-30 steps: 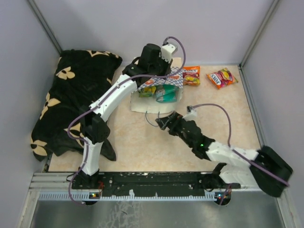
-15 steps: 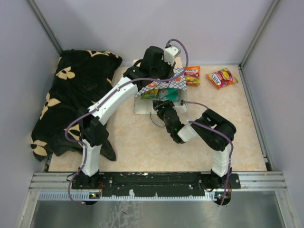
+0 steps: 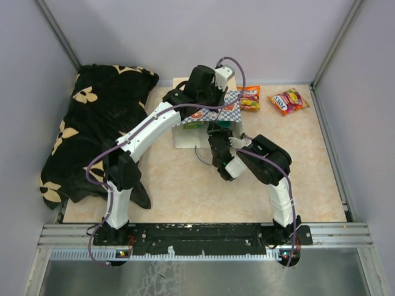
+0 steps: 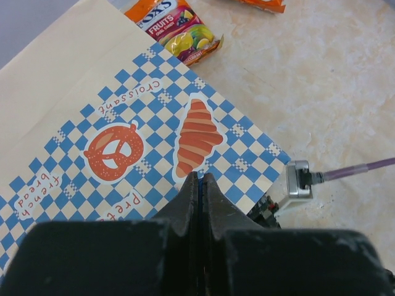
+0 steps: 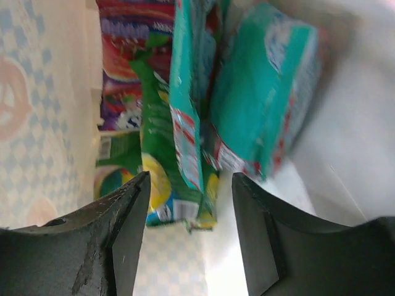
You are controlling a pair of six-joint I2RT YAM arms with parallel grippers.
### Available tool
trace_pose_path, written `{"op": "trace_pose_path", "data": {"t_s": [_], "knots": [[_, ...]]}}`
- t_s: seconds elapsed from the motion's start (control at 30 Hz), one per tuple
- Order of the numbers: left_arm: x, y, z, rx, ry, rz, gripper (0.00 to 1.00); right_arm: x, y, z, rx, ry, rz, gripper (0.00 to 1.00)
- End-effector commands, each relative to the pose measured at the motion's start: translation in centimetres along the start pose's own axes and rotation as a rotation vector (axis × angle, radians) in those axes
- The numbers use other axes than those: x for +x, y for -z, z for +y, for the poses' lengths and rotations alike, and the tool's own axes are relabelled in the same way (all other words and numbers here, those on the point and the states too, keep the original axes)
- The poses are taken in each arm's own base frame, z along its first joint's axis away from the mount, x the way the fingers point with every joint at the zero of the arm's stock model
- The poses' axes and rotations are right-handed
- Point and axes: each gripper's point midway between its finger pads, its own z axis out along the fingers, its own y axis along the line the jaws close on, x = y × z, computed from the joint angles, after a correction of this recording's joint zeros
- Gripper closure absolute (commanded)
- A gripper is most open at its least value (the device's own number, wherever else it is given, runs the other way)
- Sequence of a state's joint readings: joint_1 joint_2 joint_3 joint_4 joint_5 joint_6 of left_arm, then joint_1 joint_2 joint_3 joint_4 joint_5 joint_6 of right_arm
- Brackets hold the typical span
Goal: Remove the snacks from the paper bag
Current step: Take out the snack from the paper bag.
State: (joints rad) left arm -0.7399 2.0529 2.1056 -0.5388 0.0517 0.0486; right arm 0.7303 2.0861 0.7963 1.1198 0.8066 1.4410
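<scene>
The paper bag [image 3: 228,110] lies on its side at the table's back middle; its checkered face with croissant and pretzel motifs fills the left wrist view [image 4: 123,132]. My left gripper [image 3: 207,102] is shut on the bag's blue cord handle [image 4: 201,185], holding the mouth up. My right gripper [image 3: 217,129] is open at the bag's mouth. In the right wrist view its jaws stand apart round a green snack packet [image 5: 162,185], with teal packets [image 5: 259,92] and a purple one [image 5: 126,55] deeper inside. Two snacks lie outside: an orange packet [image 3: 249,98] and a red one [image 3: 287,100].
A black flower-patterned cloth [image 3: 92,129] covers the left of the table. Grey walls close in the back and sides. The right arm's cable [image 4: 358,169] crosses the tan tabletop [image 3: 308,160] beside the bag.
My right arm has folded in and moved its gripper from the table's middle into the bag's mouth. My left gripper still holds the bag's upper side up.
</scene>
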Motion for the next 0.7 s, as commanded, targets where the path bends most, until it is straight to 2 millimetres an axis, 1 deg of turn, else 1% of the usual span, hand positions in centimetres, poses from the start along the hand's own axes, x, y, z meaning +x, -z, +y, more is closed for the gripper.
{"op": "trace_pose_path", "data": {"t_s": [0.0, 0.1, 0.27, 0.37, 0.53, 0.6, 0.67], "knots": [[-1.5, 2.2, -0.4, -0.007, 0.003, -0.035, 1.0, -1.9, -3.1, 3.3, -0.065, -0.083, -0.11, 0.45], [-1.3, 2.2, -0.4, -0.007, 0.002, -0.03, 1.0, -1.6, -4.6, 3.7, -0.053, -0.08, -0.101, 0.51], [-1.2, 2.0, -0.4, -0.008, 0.002, -0.027, 1.0, -0.9, -6.1, 4.0, -0.016, -0.055, -0.091, 0.52], [-1.3, 1.9, -0.4, -0.006, 0.001, -0.028, 1.0, 0.0, -6.9, 3.5, 0.037, -0.025, -0.069, 0.54], [-1.1, 1.8, -0.3, -0.008, -0.005, -0.02, 1.0, 1.1, -7.6, 2.1, 0.092, -0.027, -0.046, 0.64], [-1.2, 1.9, -0.2, -0.015, -0.008, -0.02, 1.0, 1.3, -7.7, 1.8, 0.089, -0.034, -0.045, 0.75], [-1.2, 1.9, -0.1, -0.019, -0.01, -0.021, 1.0, 1.3, -7.7, 1.7, 0.082, -0.037, -0.037, 0.97]]}}
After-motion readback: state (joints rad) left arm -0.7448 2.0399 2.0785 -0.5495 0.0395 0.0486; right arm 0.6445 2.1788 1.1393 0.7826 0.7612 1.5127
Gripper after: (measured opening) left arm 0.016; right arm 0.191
